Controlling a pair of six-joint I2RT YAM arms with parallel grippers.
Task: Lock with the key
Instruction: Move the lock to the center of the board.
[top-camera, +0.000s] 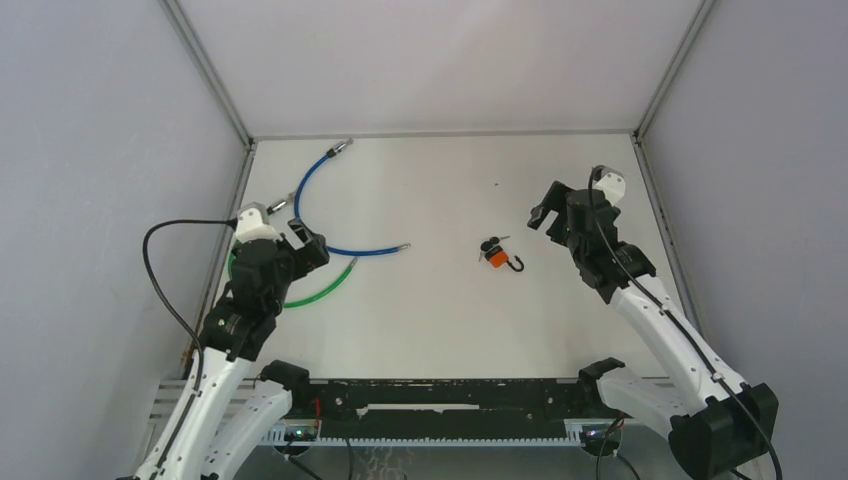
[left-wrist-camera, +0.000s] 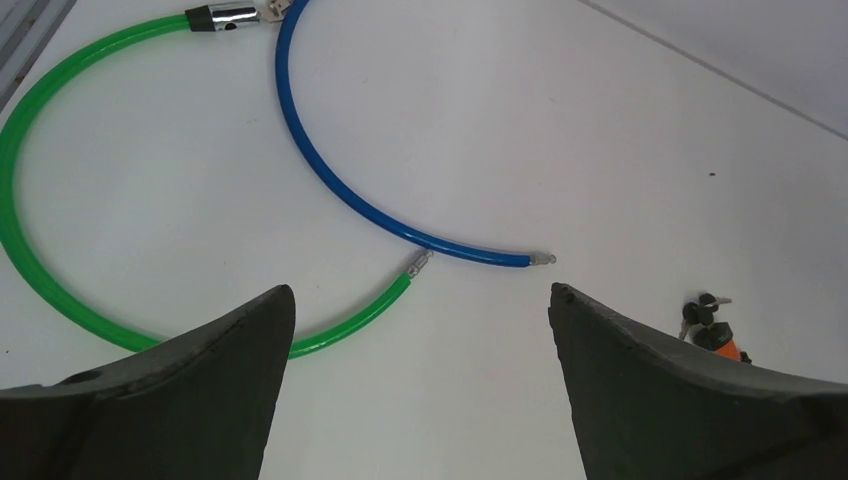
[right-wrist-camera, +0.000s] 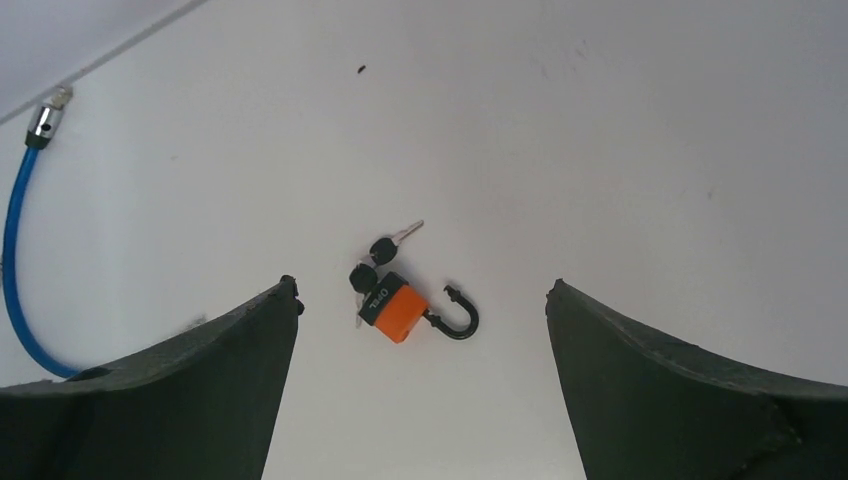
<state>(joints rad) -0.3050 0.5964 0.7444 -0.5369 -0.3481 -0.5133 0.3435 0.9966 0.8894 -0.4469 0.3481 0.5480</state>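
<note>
Right wrist view: the padlock lies on the table, its shackle swung open and its keys touching its other end. My right tool hovers to the right of the padlock and my left tool is well apart from it, both spread wide and empty. I judge the padlock small, rigid and smooth, so I'd pinch the orange body across its flats
</note>
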